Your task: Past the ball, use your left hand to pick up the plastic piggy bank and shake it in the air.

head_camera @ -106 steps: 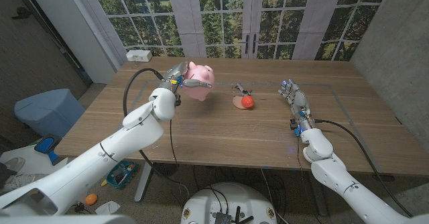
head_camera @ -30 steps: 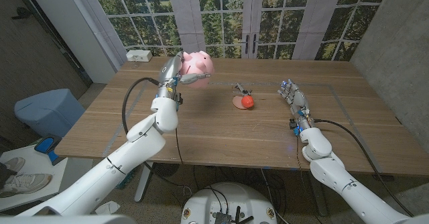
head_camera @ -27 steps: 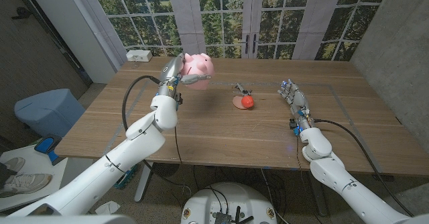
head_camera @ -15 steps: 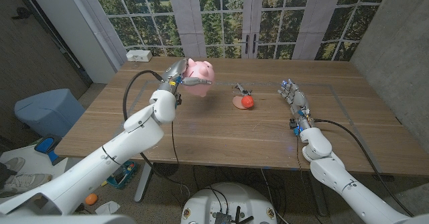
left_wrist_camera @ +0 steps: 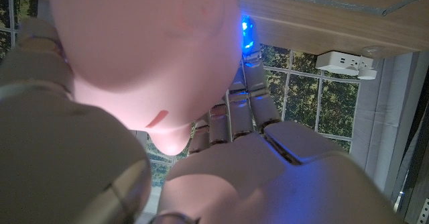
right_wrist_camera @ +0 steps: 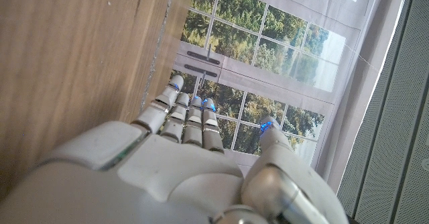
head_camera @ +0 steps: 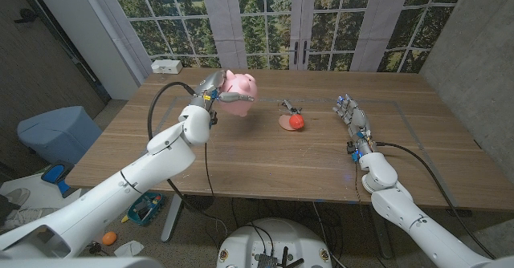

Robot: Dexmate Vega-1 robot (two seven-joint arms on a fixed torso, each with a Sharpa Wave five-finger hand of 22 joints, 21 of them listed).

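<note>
At about the same height as a second ago, the left hand (head_camera: 215, 91) grips the pink piggy bank (head_camera: 238, 85) in the air above the bench (head_camera: 265, 152). Its wrist camera shows fingers (left_wrist_camera: 234, 113) wrapped behind the pig's underside. Well off to its right, the right hand (head_camera: 353, 117) stands released, fingers straight. Between the hands lies the small red ball (head_camera: 297, 121).

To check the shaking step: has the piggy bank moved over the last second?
Yes. The piggy bank in the left hand has moved up and back down.

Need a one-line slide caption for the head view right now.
Left hand holds pink plastic piggy bank above wooden table.
</note>
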